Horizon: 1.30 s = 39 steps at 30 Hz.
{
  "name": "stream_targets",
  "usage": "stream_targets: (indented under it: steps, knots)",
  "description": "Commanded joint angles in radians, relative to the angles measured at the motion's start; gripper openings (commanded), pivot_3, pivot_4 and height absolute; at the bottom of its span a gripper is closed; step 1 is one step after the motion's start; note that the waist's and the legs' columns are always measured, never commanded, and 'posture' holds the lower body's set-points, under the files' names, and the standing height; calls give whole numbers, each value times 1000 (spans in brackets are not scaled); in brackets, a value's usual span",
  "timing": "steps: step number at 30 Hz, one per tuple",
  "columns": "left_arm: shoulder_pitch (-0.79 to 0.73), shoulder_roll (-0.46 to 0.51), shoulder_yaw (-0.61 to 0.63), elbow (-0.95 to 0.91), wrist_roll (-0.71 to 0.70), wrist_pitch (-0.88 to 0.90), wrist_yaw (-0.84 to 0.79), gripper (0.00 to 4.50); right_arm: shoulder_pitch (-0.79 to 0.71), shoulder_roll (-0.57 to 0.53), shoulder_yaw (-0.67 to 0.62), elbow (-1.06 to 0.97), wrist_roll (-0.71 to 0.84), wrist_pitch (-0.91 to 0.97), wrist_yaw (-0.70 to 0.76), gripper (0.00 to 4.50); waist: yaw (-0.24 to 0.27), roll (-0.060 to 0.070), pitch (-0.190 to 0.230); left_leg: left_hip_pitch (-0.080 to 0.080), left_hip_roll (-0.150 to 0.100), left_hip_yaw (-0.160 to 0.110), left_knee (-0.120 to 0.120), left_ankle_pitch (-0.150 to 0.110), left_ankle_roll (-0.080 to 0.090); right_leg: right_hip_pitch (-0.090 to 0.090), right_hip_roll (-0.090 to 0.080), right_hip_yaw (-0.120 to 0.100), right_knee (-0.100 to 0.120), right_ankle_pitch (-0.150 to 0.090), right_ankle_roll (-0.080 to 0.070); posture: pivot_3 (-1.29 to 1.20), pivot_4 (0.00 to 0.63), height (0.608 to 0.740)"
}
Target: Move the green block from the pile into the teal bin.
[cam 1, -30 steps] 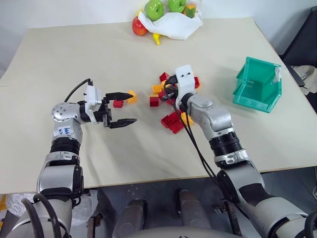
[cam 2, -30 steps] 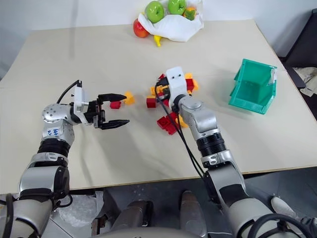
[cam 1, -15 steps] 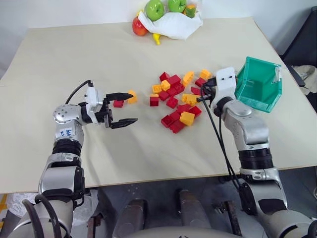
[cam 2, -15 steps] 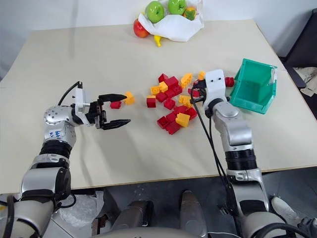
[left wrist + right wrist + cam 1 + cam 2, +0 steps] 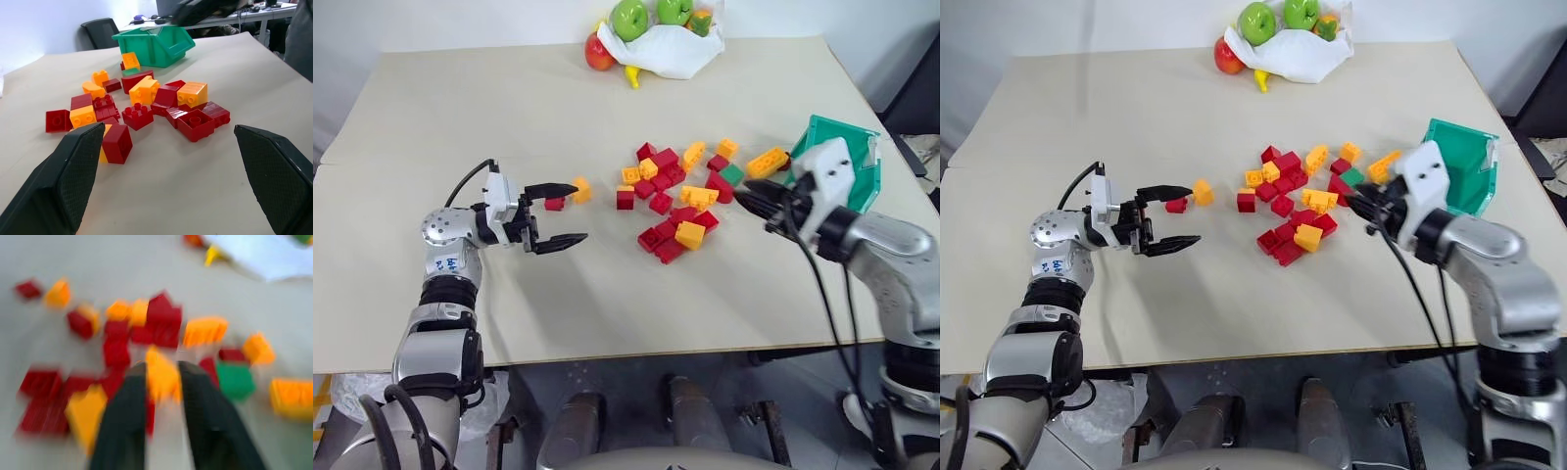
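**Green block still on the table, right gripper empty beside the bin**

The green block (image 5: pixel 732 174) lies flat on the table (image 5: pixel 509 108) at the pile's (image 5: pixel 680 201) fringe toward the right edge, with a red brick touching its near side and a long orange brick (image 5: pixel 768 162) just beyond it toward the teal bin (image 5: pixel 862 162). The bin stands close to the table's right edge, its open top showing no brick inside as far as can be seen.

The right gripper (image 5: pixel 754 203) hangs over the table between the pile and the bin, pointing toward the bricks. In the right wrist view its two fingers (image 5: pixel 122 421) stand a little apart with nothing between them, and the green block sits just off to one side of them.

The left gripper (image 5: pixel 558 212) rests near the left part of the table, its fingers wide apart and empty, facing the pile, with a lone red brick (image 5: pixel 553 204) and an orange one (image 5: pixel 580 189) that lie apart from it beside the far finger.

By my reading the task is at the approach step: the block is neither gripped nor binned. The next move calls for the right gripper to line up over the green block, come down with a finger on either side without nudging the touching red brick, close, lift, and carry it the short way to the bin.
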Motion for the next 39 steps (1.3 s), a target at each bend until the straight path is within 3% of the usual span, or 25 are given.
stream_targets:
  steps: [1,8,14,19,22,29,39]
  knots:
    - [3,9,14,-27,-15,-9,-3,4500,54,-107,-125,-51,48,22,68,2287,4,0,0,0,0,1,0,0,0,0,0,0,0,0,0,0,150,740]
    - [-5,3,14,-18,-16,-9,-8,4500,120,-219,-179,-37,62,53,99,4481,9,0,0,1,0,2,1,0,0,1,0,1,1,0,0,0,150,740]
    - [-11,-3,13,-14,-14,-11,-9,4500,17,-224,-70,69,-14,-4,66,4481,9,0,0,1,0,3,2,0,0,1,0,1,1,1,0,0,150,740]
    - [-5,-10,15,-31,-18,-11,-4,4500,-259,-147,177,419,-236,-105,-26,4481,5,0,0,1,0,5,4,0,0,0,-1,2,1,2,0,0,150,740]
    - [5,-13,15,-46,-20,-9,0,4500,-373,-68,236,601,-300,-174,-51,4481,5,0,0,1,1,5,4,0,0,0,0,2,1,2,0,0,150,740]
    - [46,-14,17,-113,-28,8,20,4500,-574,135,285,1010,-378,-327,-85,4481,-1,1,1,0,1,4,3,0,0,-1,-1,1,0,2,0,0,150,740]
    - [81,-4,23,-171,-32,28,49,4500,-683,247,307,1289,-433,-421,-18,4481,-21,1,1,0,2,2,7,0,0,0,-1,1,3,2,0,0,150,740]
